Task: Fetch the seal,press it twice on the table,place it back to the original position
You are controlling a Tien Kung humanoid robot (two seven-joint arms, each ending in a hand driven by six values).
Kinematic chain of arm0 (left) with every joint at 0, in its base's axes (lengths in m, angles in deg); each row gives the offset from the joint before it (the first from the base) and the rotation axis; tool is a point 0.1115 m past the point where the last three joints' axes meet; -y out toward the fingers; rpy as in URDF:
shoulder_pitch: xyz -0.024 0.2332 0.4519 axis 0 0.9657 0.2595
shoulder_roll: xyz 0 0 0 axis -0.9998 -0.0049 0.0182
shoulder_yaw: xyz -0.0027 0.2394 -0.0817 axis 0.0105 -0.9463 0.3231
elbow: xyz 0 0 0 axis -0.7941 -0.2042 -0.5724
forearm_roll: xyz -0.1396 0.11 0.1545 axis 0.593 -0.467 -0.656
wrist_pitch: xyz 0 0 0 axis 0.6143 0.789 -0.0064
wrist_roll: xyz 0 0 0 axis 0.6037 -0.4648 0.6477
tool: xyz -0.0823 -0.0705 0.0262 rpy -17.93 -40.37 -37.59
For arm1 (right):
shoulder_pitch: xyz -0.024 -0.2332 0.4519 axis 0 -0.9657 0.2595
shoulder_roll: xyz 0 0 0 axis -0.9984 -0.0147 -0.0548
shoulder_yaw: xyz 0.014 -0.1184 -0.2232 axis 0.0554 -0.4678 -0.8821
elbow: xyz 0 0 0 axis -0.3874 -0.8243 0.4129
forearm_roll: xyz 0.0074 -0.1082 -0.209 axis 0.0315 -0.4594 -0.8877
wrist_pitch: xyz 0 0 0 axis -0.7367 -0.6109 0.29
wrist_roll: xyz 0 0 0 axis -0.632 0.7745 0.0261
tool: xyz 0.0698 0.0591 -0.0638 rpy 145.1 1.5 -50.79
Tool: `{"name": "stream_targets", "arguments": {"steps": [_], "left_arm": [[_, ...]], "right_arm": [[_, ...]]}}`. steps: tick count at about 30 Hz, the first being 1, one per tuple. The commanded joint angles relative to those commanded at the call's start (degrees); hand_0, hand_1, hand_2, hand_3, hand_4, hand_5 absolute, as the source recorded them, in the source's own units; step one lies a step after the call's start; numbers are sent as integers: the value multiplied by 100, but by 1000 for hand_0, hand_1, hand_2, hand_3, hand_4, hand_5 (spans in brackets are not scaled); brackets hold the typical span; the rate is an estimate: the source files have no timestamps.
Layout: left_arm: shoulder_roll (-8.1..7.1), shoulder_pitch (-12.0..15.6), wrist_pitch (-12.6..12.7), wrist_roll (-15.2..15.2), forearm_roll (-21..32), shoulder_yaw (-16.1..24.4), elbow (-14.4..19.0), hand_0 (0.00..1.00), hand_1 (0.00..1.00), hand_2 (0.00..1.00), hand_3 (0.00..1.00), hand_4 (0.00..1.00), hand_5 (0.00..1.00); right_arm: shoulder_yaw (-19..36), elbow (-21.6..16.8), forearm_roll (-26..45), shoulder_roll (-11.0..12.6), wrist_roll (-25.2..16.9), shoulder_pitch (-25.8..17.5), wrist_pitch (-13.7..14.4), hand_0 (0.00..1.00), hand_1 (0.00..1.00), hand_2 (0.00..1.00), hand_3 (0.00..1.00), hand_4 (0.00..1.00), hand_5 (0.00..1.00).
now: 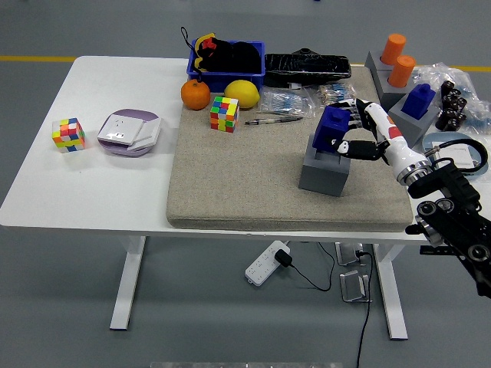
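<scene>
**Right hand has the seal parked over its holder, looks like the put-back step**

Right hand is wrapped around the blue seal, fingers curled on its right side with the thumb coming in lower down, so it's a proper grip and not just a touch. It holds the seal directly over the open top of the grey holder block, and the seal's bottom looks about level with the rim. I can't tell whether it's already dipped into the recess or is just above it.

My read: this is the last bit of the task, returning the seal to where it lives. The next move needs the seal squared up with that recess and pushed straight down, and the fingers shouldn't let go until it's seated. If it goes in tilted, it could catch on the rim or shove the block across the beige mat.

Further back there's a Rubik's cube, an orange and a lemon, all well clear of the action. Another blue seal sits in its own grey block off to the right. Left arm isn't visible at all.
</scene>
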Motion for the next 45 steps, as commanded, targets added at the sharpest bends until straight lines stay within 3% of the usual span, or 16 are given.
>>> {"name": "stream_targets", "arguments": {"steps": [45], "left_arm": [[1,-12,-1,-2,-25,0,1,719,693,684,722,644,235]], "right_arm": [[-433,388,219,30,-12,131,-40,546,400,422,468,642,2]]}}
